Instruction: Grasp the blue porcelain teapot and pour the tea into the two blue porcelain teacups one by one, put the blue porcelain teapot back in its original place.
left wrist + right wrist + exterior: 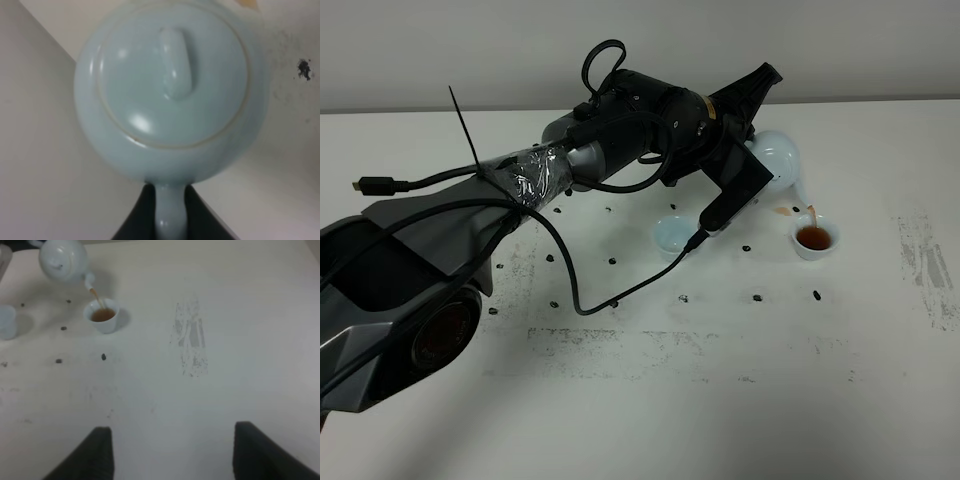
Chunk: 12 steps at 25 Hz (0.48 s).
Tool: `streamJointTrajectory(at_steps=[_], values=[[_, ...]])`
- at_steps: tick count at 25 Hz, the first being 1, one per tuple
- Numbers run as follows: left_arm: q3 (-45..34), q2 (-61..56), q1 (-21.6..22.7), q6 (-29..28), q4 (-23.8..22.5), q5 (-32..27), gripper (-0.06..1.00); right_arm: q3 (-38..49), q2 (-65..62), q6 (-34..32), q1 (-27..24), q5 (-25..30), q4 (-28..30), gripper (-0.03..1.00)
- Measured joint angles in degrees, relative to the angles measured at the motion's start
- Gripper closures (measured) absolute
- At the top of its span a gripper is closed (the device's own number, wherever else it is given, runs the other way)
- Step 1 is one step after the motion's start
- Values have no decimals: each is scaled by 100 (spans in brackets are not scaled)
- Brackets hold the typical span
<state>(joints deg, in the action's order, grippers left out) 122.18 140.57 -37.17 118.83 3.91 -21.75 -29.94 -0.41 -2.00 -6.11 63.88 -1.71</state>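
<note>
The teapot (778,152) hangs tilted over the right cup (815,253), tea (814,238) streaming in; the other cup (675,237) looks empty. The left hand (169,210) is clamped on its loop handle (168,231). The right hand (172,450) is spread apart, empty, over the bench (240,315). Glazed porcelain: probably slick, chips easily, heavier with tea (weight shifts as it drains). Handle is the sensible hold; set down softly.

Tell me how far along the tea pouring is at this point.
Done: the left gripper is closed on the handle of the blue porcelain teapot, which is lifted and tilted. In hand: tea runs from the spout into the teacup under the spout, which holds brown tea. Left: the second teacup looks empty, and the teapot must be set back down. The right gripper is open with nothing between its fingers.
</note>
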Motion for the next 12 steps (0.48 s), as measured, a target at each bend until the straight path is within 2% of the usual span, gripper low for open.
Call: streamJointTrajectory(at_steps=[12], values=[[0,0,0,0,0,0,87,0,0,0,0,0,0,43]])
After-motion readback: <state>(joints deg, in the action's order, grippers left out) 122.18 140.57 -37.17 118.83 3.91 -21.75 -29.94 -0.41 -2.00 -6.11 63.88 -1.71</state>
